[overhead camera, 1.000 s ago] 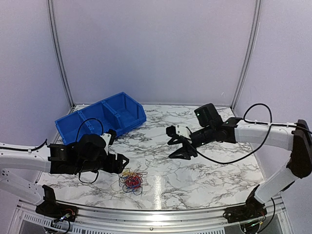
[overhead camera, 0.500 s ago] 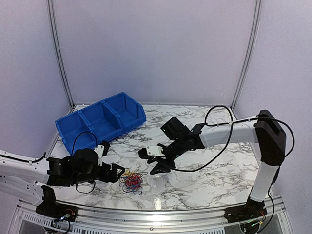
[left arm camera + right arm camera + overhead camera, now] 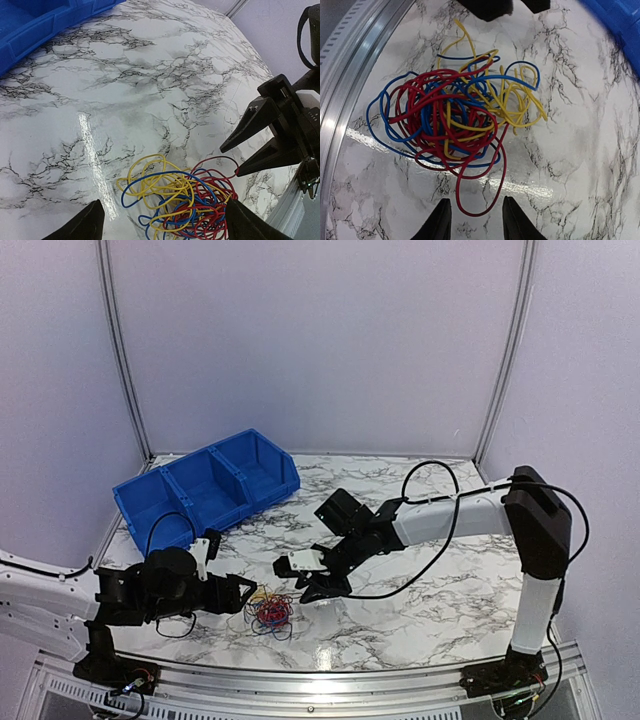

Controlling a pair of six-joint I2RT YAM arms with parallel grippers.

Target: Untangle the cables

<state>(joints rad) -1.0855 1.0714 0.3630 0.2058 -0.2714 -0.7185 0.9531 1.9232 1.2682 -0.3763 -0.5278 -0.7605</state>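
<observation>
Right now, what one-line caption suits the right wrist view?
Open right fingers at the edge of a tangled ball of red, blue and yellow cables on the marble table, left fingers opposite.

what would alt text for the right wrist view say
A tangled bundle of red, blue and yellow cables lies on a marble table. The right gripper, open, shows at the bottom edge, close to a red loop.

Blue bin [image 3: 210, 490] blocks the counter's [image 3: 450, 590] far left corner. By the near edge, left of centre, the cables [image 3: 270, 612] sit closely flanked by the left tool [image 3: 248, 592] and right tool [image 3: 300, 583], only the left spread wide, leaving a narrow gap between them. Open passage along the far edge and at the near right corner.
</observation>
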